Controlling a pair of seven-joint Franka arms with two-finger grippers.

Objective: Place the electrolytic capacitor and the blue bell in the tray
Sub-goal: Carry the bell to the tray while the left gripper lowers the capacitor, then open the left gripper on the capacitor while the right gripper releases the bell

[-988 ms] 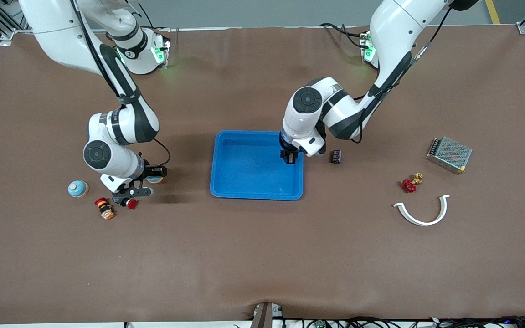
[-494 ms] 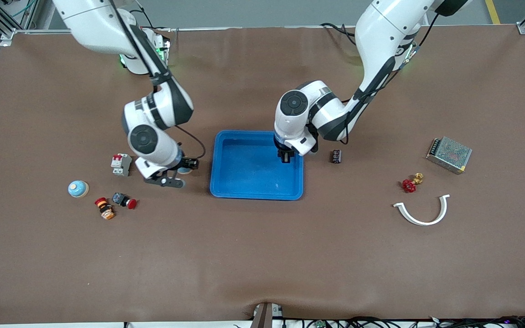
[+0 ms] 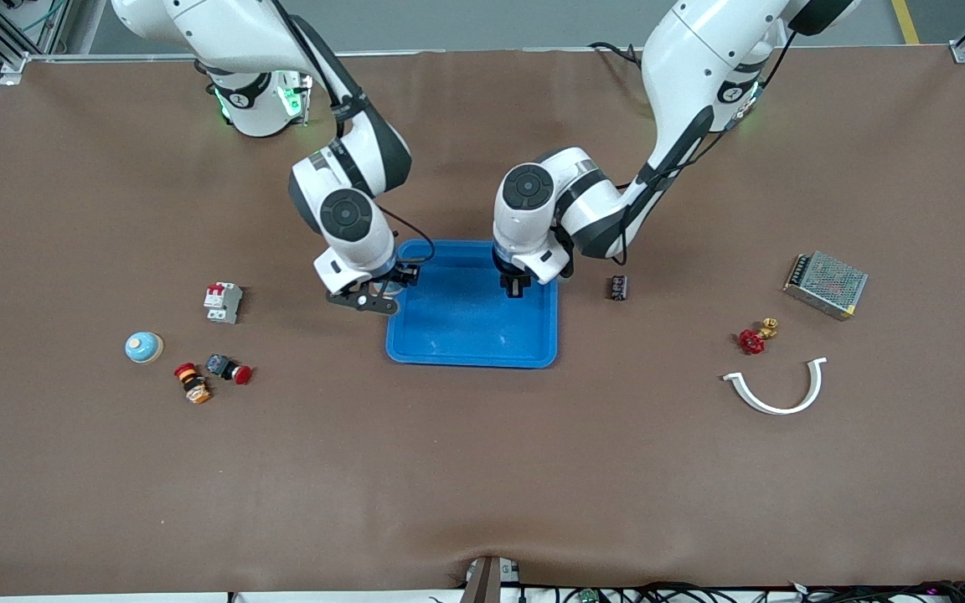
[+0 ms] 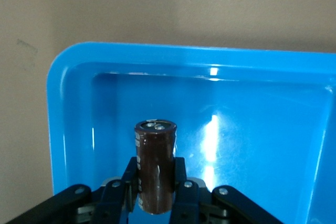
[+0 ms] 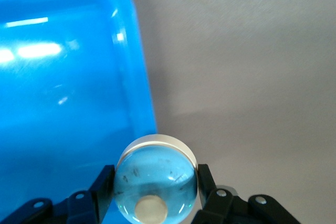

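Tray (image 3: pixel 449 347) sits in the middle of the table. Right gripper (image 3: pixel 384 290) hangs over its rim, squeezing the blue bell (image 5: pixel 156 184). Left gripper (image 3: pixel 516 289) hangs over the tray, pinching the electrolytic capacitor (image 4: pixel 155 166).

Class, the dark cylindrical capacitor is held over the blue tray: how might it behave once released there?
The capacitor is a smooth cylinder, so it would probably roll if it lands on its side. Being taller than wide, it may tip. The tray has a raised rim that should likely contain it.
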